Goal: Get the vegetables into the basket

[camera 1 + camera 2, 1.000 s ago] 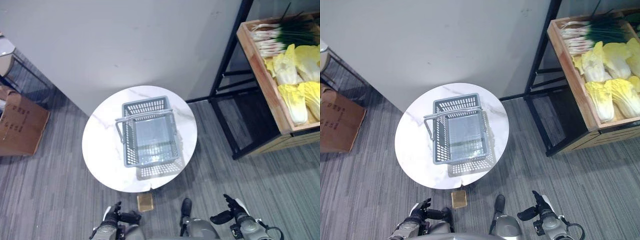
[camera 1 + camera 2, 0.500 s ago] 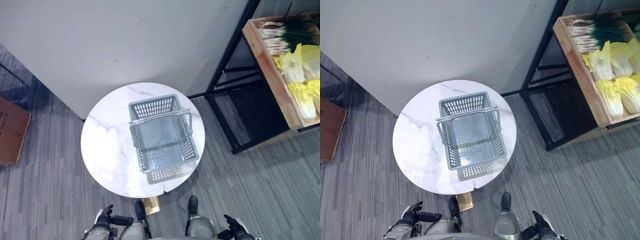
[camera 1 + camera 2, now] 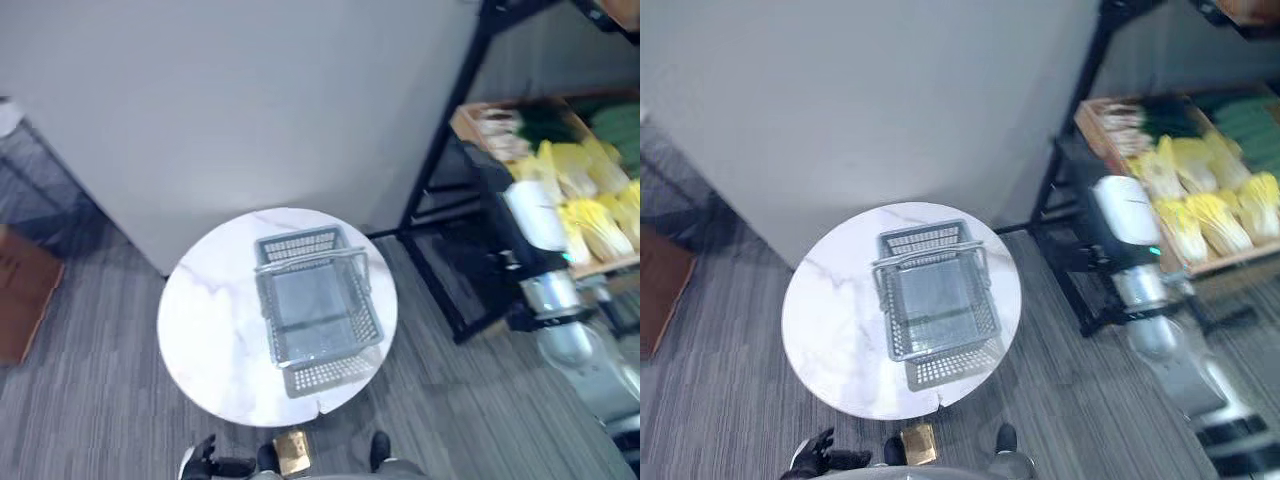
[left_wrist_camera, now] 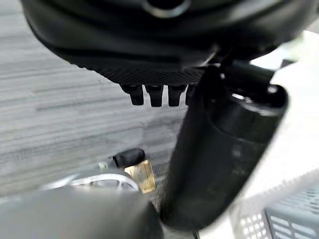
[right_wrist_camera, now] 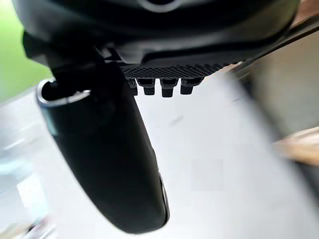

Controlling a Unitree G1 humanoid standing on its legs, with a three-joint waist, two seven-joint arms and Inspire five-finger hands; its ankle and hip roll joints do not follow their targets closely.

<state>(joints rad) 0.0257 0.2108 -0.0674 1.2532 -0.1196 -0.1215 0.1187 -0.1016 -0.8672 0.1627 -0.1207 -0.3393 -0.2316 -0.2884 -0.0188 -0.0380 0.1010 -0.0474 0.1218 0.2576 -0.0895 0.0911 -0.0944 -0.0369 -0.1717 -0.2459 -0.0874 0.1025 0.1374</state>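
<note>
Yellow cabbages (image 3: 1200, 205) and green onions (image 3: 500, 125): in wooden crate (image 3: 1095, 135) on black rack, well apart from table. Grey plastic basket (image 3: 315, 310): empty, right of centre on round marble tabletop (image 3: 205, 330). Left hand (image 4: 154, 59), right hand (image 5: 159, 64): fingers relaxed, holding nothing. Step: no vegetable yet taken. Next: right hand must reach the crate.

A mock shop: wooden crate (image 3: 478, 130) of cabbages (image 3: 590, 205) (black rack (image 3: 450, 200)).

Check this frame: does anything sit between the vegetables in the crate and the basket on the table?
Yes. The shelf's black metal frame stands between the crate of vegetables and the basket on the round table. The raised right arm also crosses in front of the crate. The basket itself holds nothing.
</note>
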